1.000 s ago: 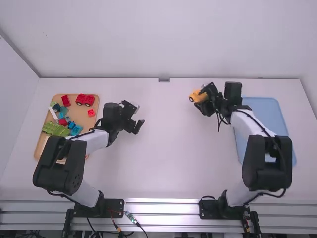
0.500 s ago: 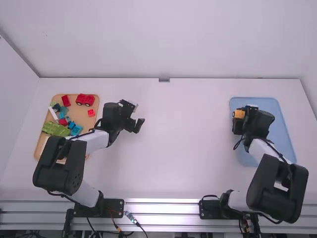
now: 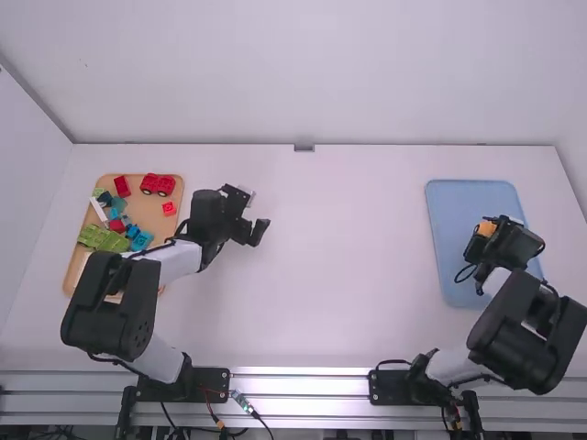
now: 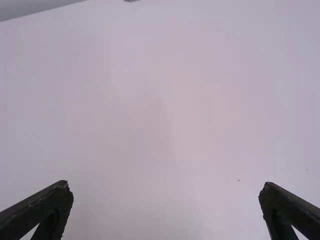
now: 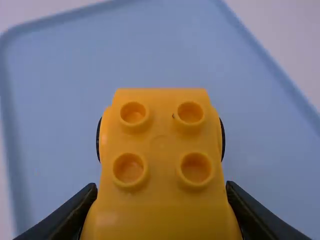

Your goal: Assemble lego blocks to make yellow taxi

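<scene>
Over at nine o'clock, blocks (image 3: 140, 240) crowd the wooden tray (image 3: 147, 209); near ten, our left gripper (image 4: 166, 184) gapes, empty. Across at three, our right gripper (image 5: 161, 186) clamps the taxi (image 5: 160, 165) over the blue tray (image 3: 454, 202): we'd best lower it level, wheels (image 5: 223, 140) first, then release gently. Our count: two trays, one taxi, four studs (image 5: 134, 114)!

White links (image 3: 177, 262) meet chunky black joints (image 3: 138, 316) and black cables (image 3: 393, 361).

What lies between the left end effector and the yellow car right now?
In the high view, only bare white table runs from the left end effector to the blue tray, then bare tray up to the yellow car.
</scene>
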Robot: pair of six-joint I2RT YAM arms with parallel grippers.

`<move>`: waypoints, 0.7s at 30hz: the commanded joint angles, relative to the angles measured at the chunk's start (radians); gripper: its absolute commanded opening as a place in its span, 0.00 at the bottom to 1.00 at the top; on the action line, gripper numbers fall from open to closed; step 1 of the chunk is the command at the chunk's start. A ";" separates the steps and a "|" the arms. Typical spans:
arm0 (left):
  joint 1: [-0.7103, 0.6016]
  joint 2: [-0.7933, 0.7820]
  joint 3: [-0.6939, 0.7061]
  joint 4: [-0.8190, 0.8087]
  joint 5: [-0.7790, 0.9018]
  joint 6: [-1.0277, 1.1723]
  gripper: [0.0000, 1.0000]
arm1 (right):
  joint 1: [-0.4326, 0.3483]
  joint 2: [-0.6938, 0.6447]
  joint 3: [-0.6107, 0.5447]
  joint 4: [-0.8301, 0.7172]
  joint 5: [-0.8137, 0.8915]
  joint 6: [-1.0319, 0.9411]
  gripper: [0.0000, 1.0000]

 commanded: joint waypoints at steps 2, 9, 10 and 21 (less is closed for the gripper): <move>-0.017 -0.019 0.038 -0.017 0.019 -0.010 0.99 | -0.006 0.088 -0.012 0.047 -0.055 -0.013 0.26; -0.012 -0.019 0.041 -0.026 0.017 -0.010 0.99 | 0.032 0.121 -0.029 0.127 0.032 -0.022 0.29; -0.013 -0.019 0.041 -0.028 0.017 -0.010 0.99 | 0.041 0.121 -0.037 0.141 0.049 -0.021 0.31; -0.019 -0.019 0.041 -0.047 0.017 0.001 0.99 | 0.024 0.121 -0.094 0.201 0.051 -0.011 0.45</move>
